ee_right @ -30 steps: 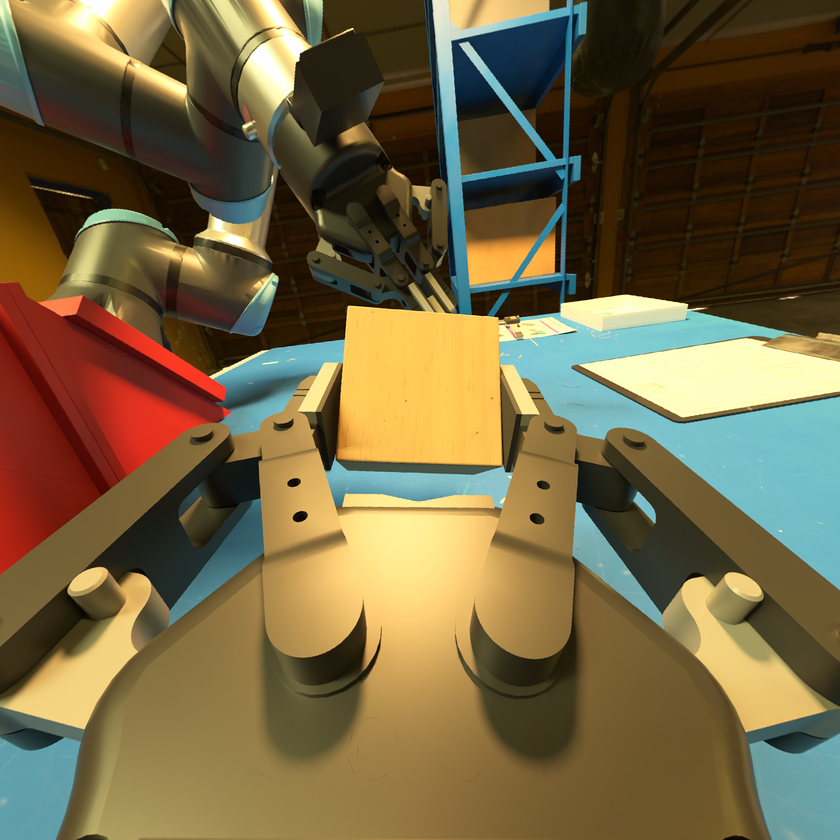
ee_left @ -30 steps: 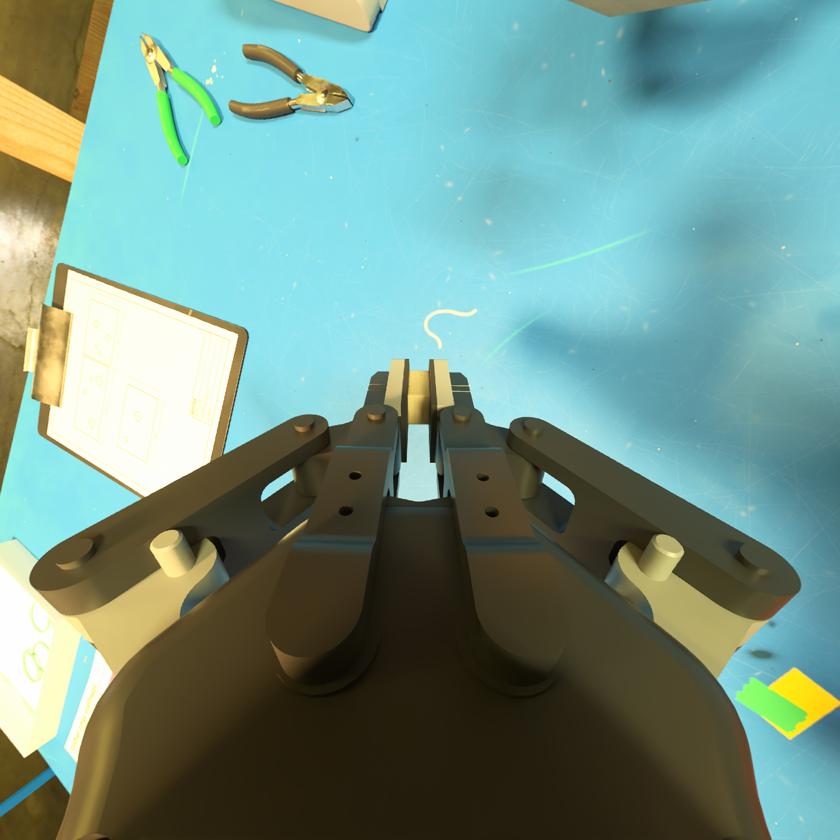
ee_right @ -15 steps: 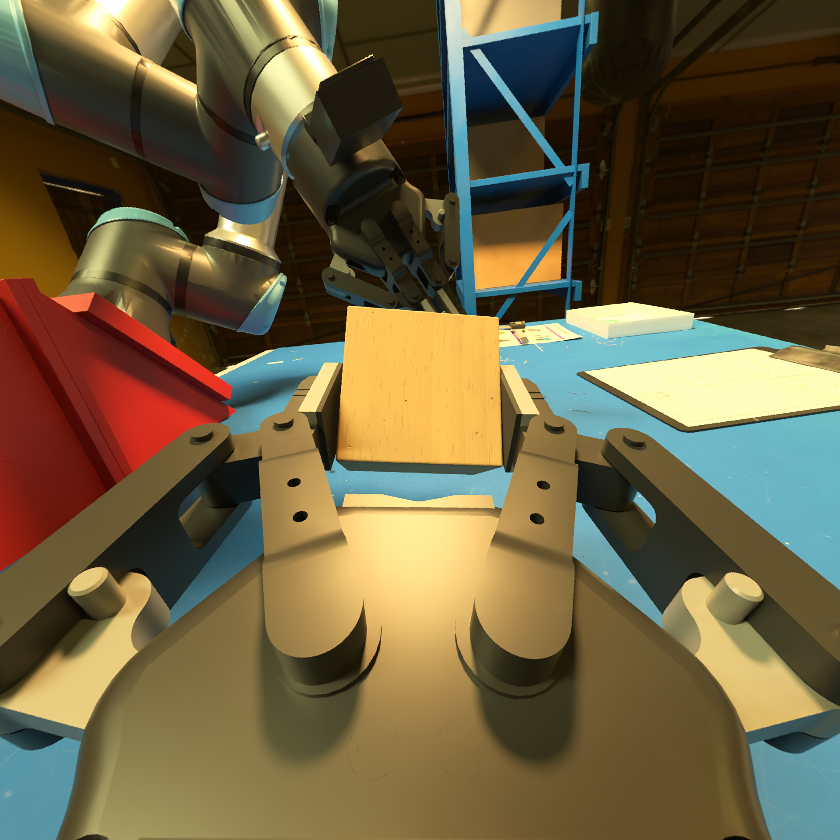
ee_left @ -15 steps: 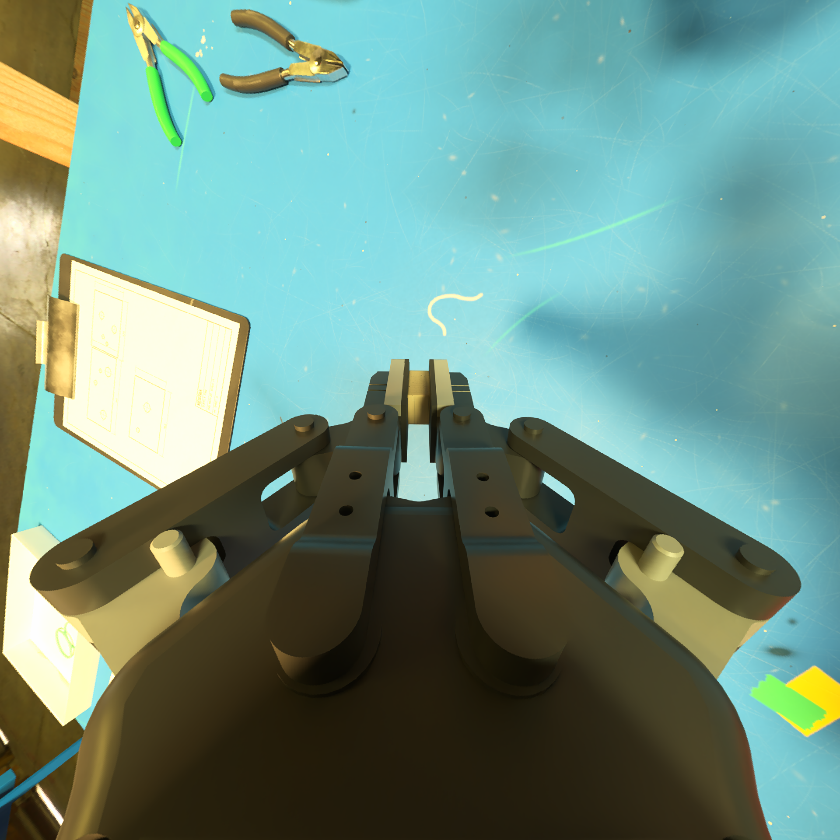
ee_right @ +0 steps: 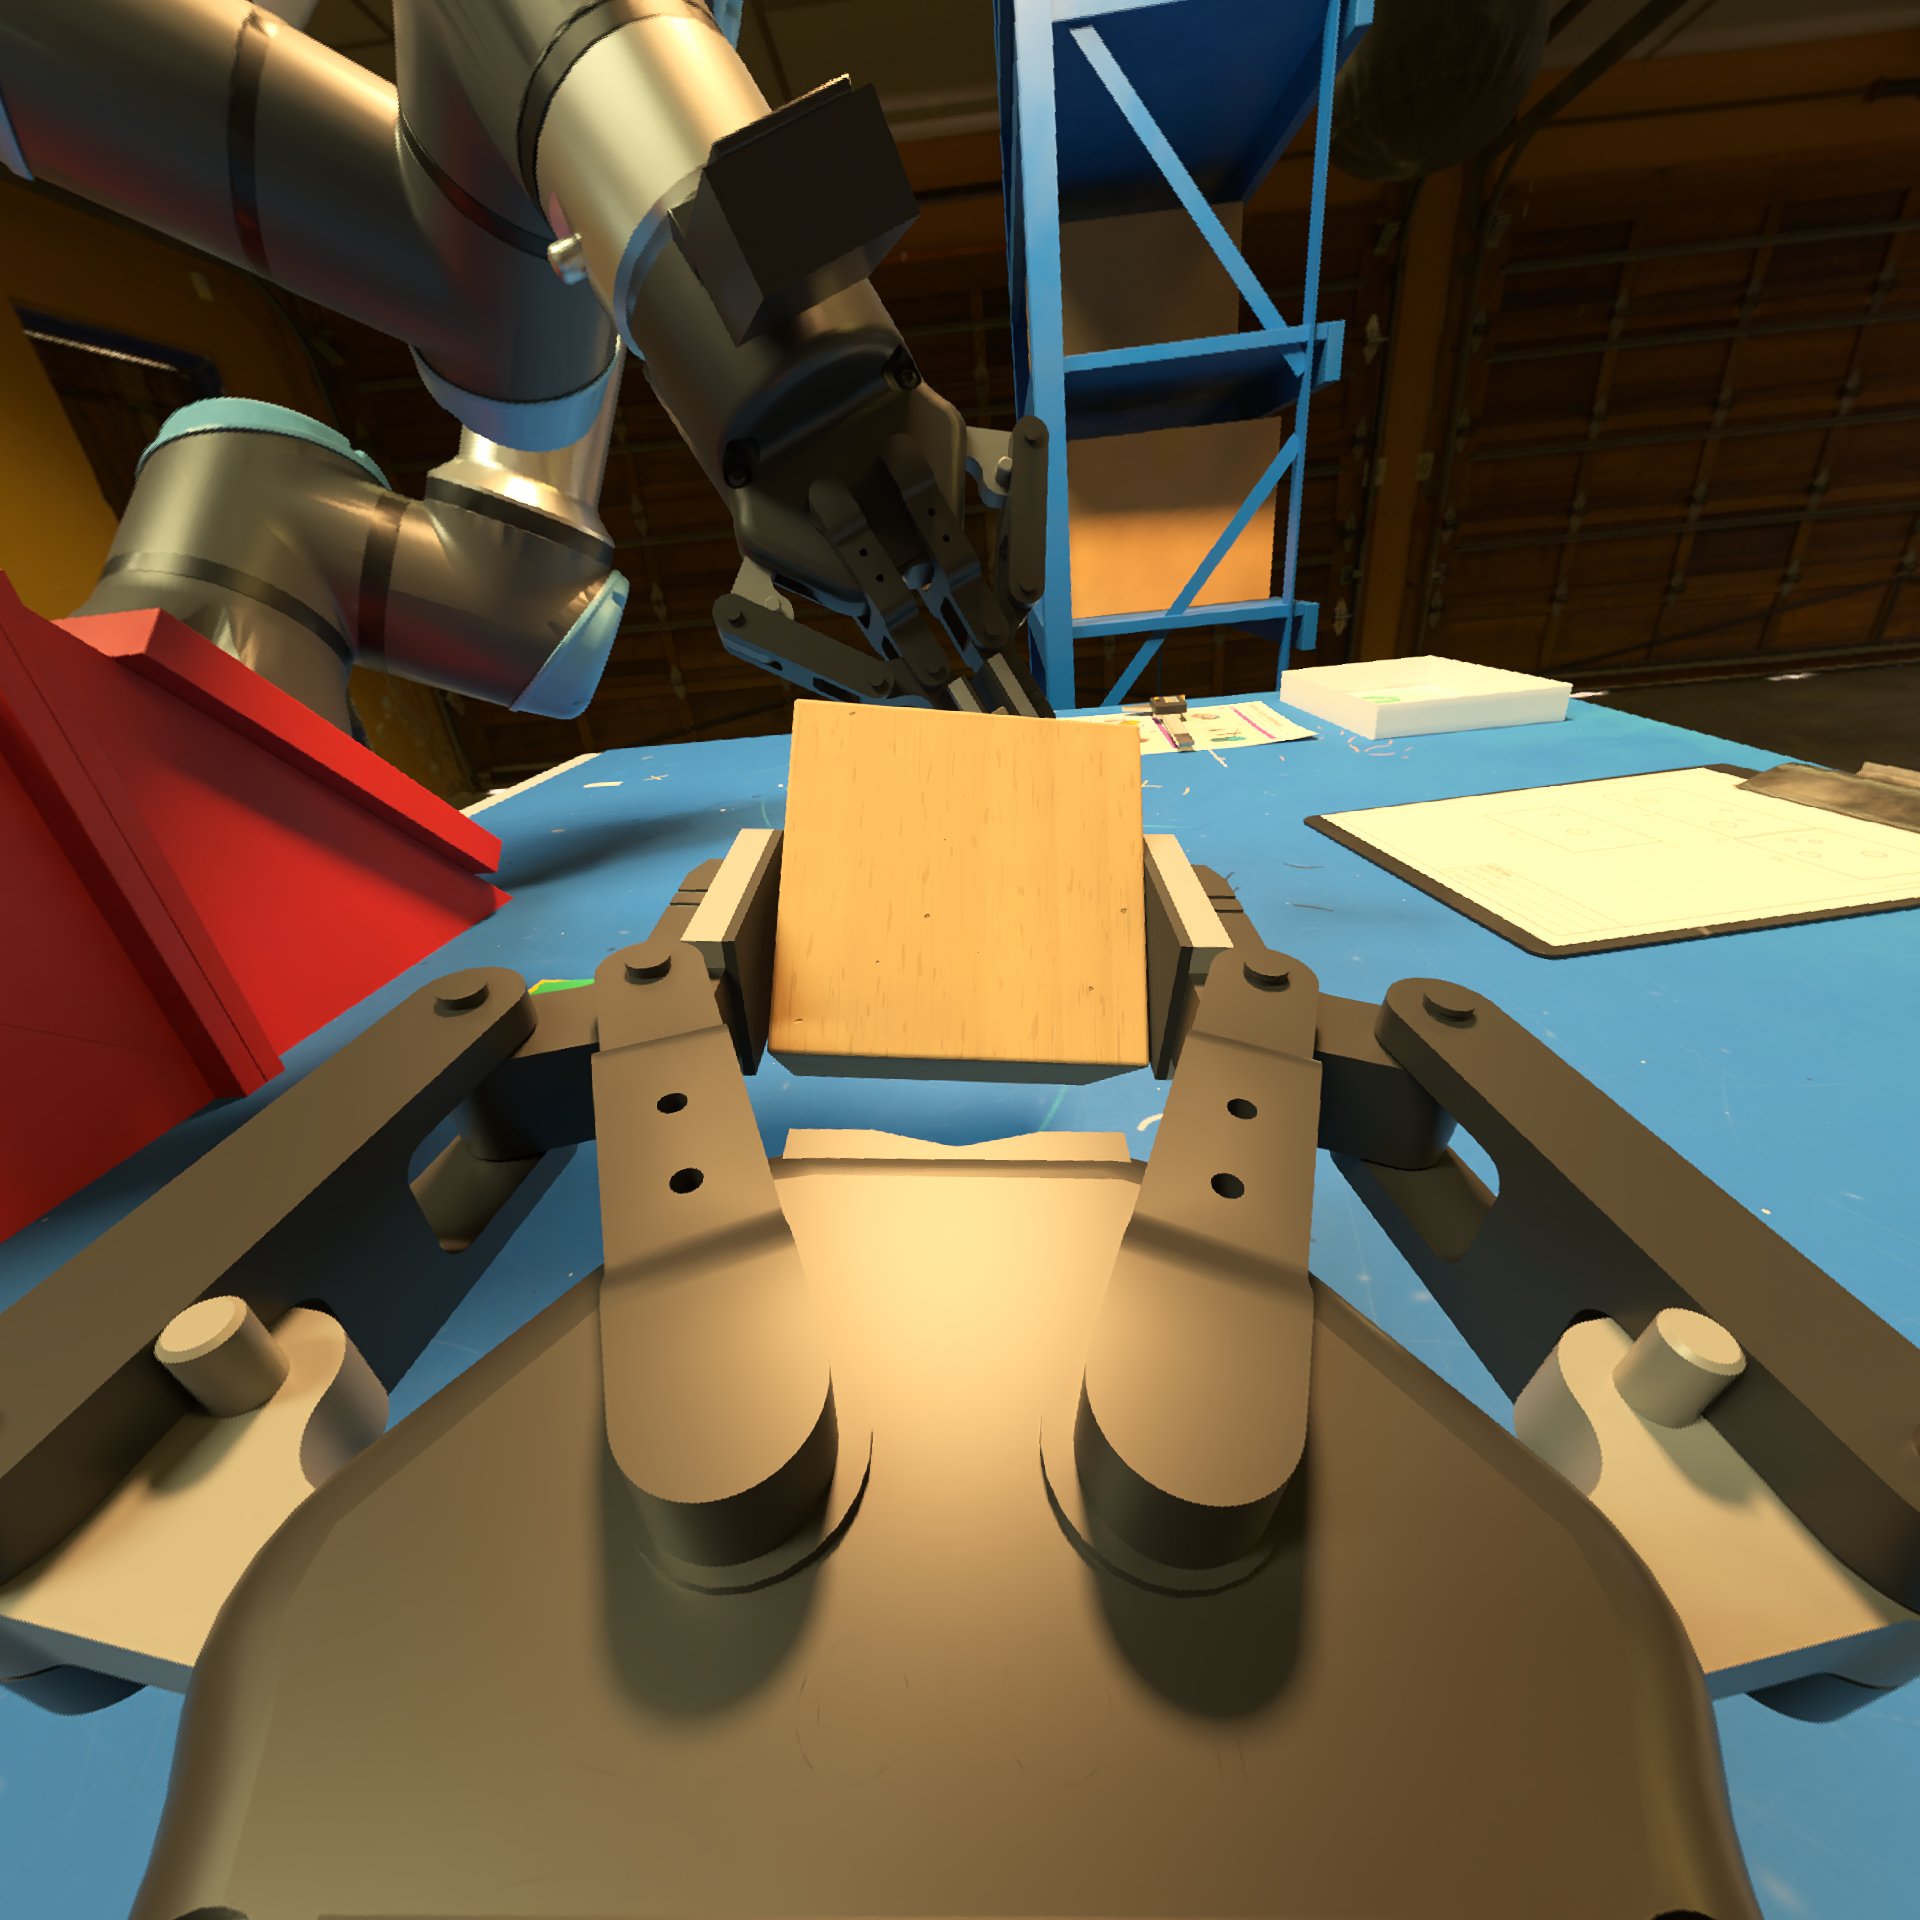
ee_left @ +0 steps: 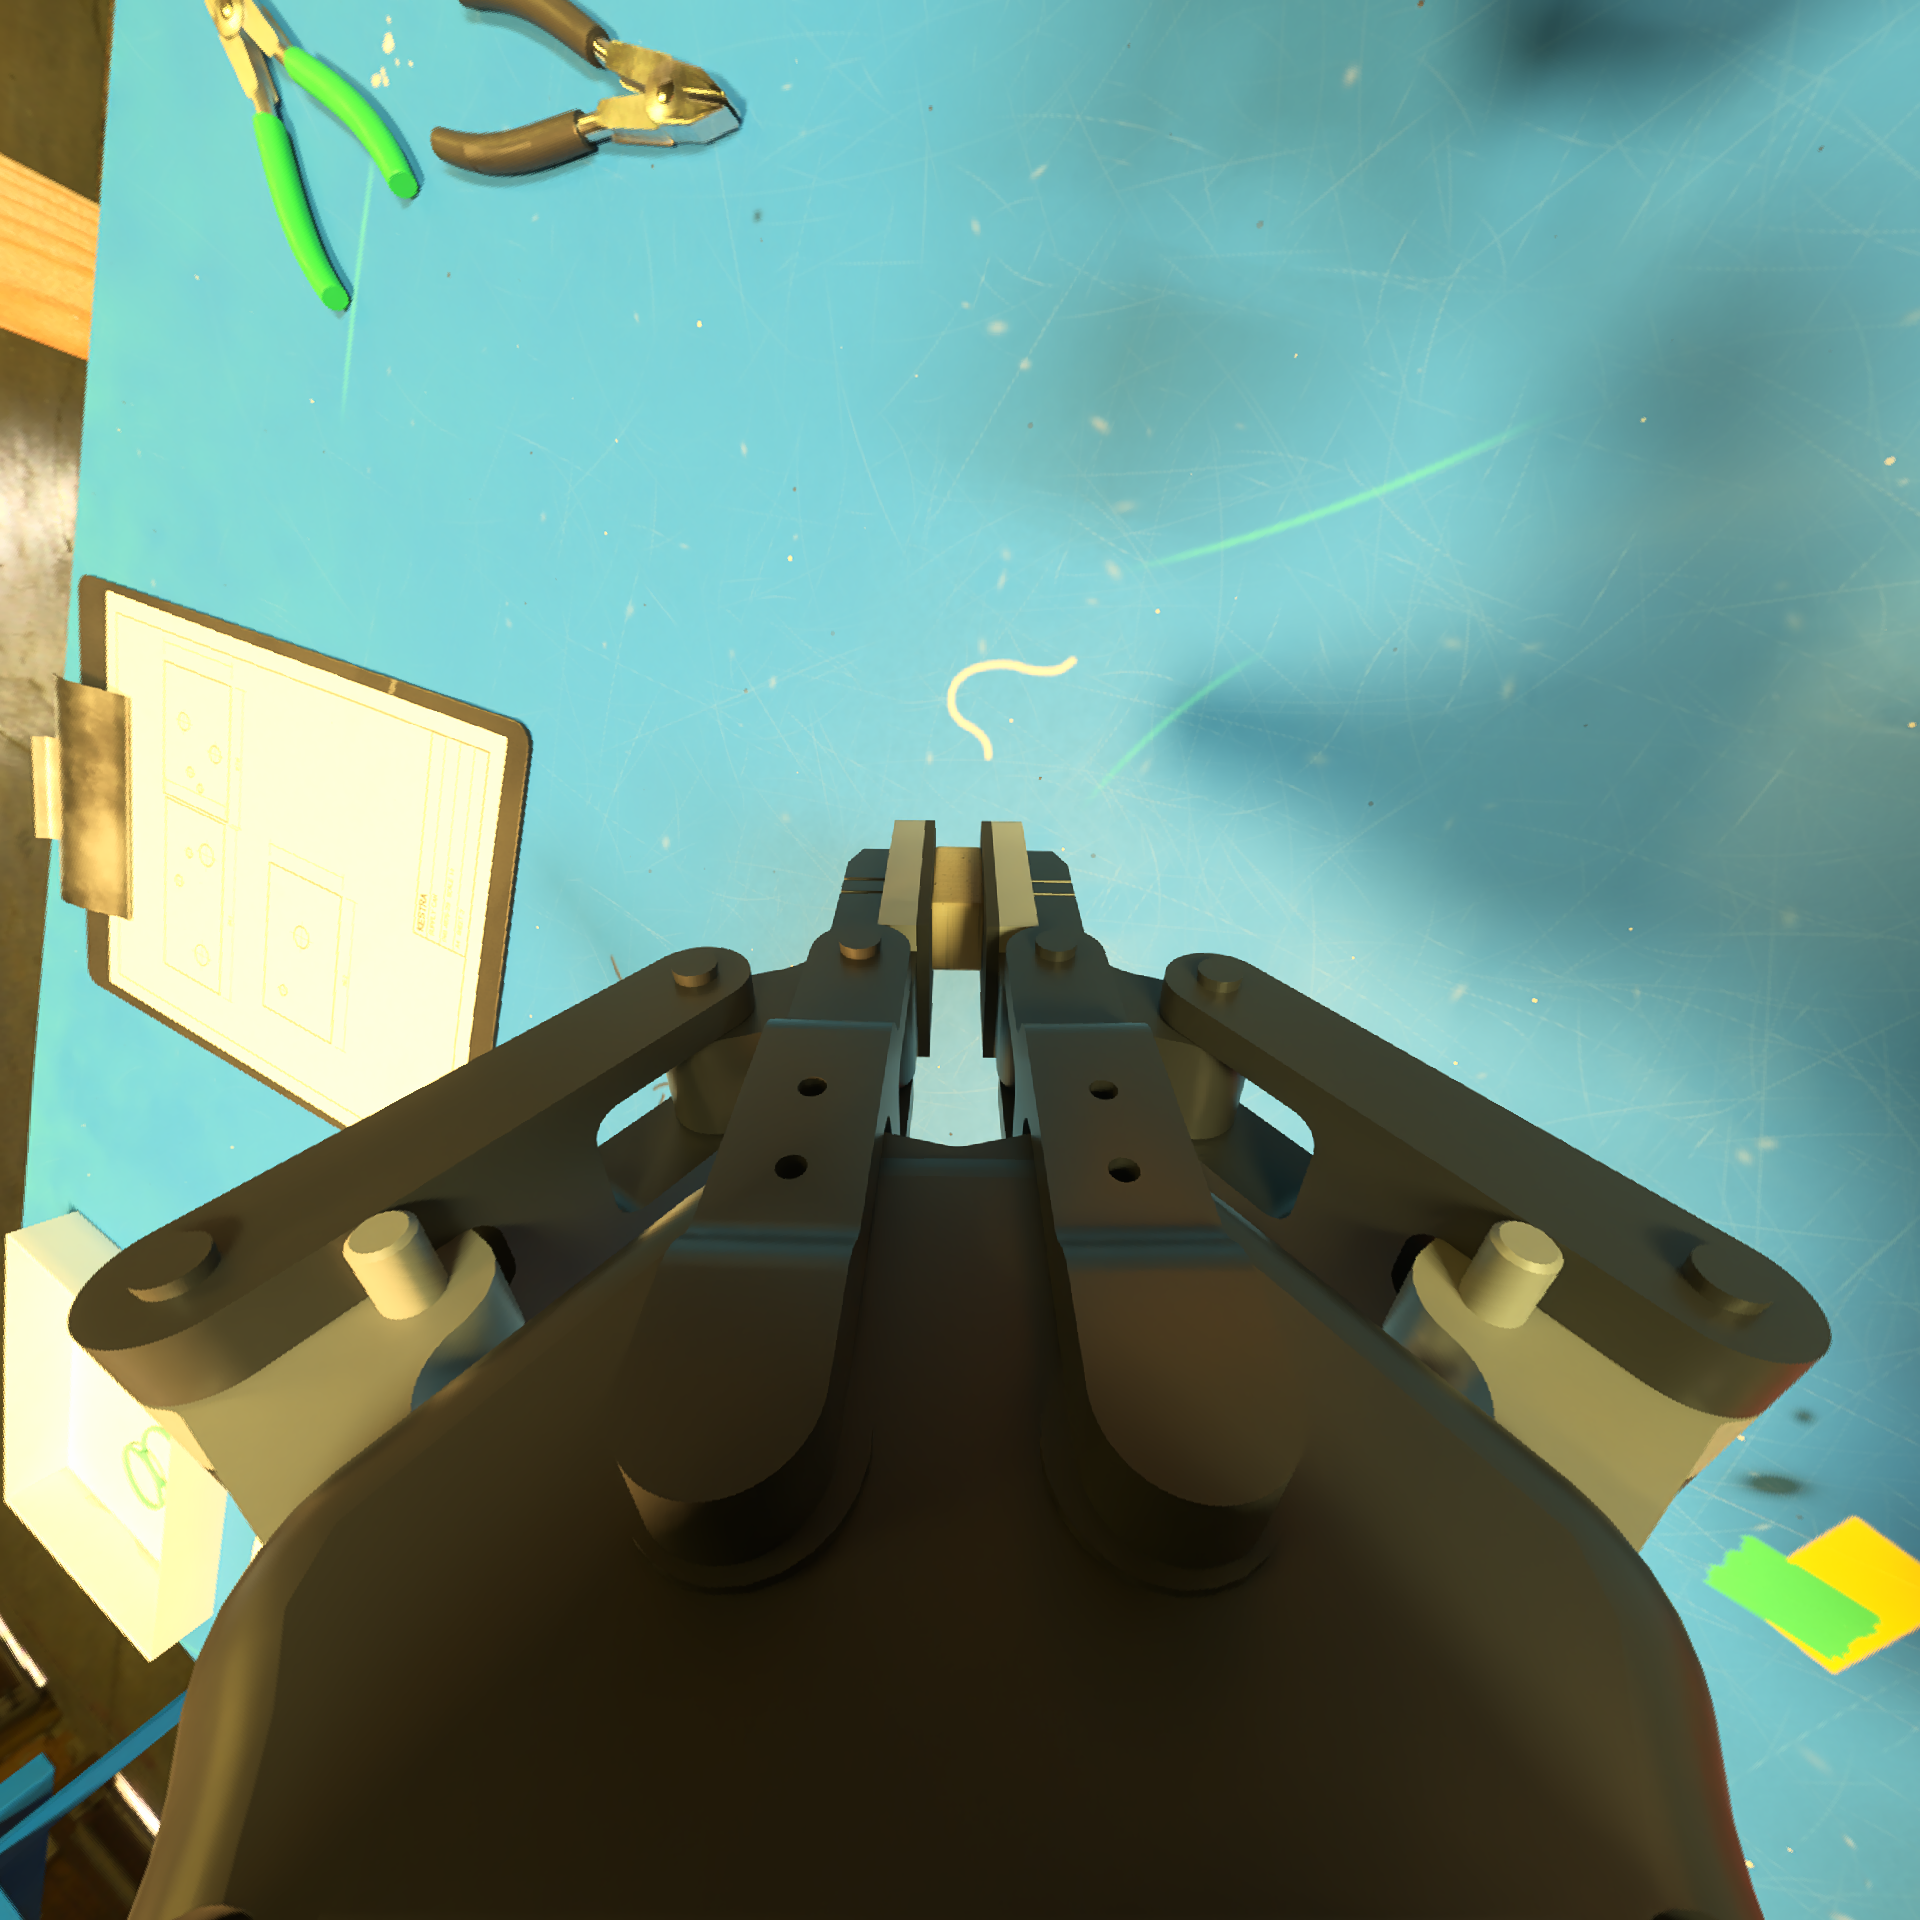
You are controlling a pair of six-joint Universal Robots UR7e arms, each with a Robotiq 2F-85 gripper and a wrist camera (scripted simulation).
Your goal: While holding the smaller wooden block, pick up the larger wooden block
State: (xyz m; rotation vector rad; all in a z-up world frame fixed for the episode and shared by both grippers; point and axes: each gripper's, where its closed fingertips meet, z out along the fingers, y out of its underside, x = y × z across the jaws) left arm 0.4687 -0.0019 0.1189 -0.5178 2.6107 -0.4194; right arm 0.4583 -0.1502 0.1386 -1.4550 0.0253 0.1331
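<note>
My left end effector (ee_left: pixel 957 883) is clenched tight on the smaller wooden block (ee_left: pixel 956 902), a little pale cube pinched between the two pads near their tips, and it hangs clear above the blue desk (ee_left: pixel 1351 312). Looking down past it, I see a thin white curl of thread (ee_left: pixel 992 691) on the desk just beyond the fingertips. Off to the side lies a clipboard (ee_left: pixel 301 862) with a drawing sheet, and at the far end two pairs of pliers rest side by side: one with green handles (ee_left: pixel 312 156), one with dark handles (ee_left: pixel 582 120). A yellow note with green tape (ee_left: pixel 1823 1595) sits near the corner of my view, and a white box (ee_left: pixel 73 1455) pokes out at the desk's edge.

Over on the right, my right end effector (ee_right: pixel 961 904) is grasping the larger wooden block (ee_right: pixel 961 883), pads pressed flat against its two opposite sides, the broad wood-grain face turned up toward the camera. Blue desk shows beneath the block's near edge, so it is lifted off the surface. Behind it my left arm (ee_right: pixel 468 312) reaches in, its end effector angled down just beyond the block's far edge. A red bin (ee_right: pixel 208 831) stands to one side, the clipboard (ee_right: pixel 1621 852) to the other, and a blue rack (ee_right: pixel 1174 343) rises behind the desk.
</note>
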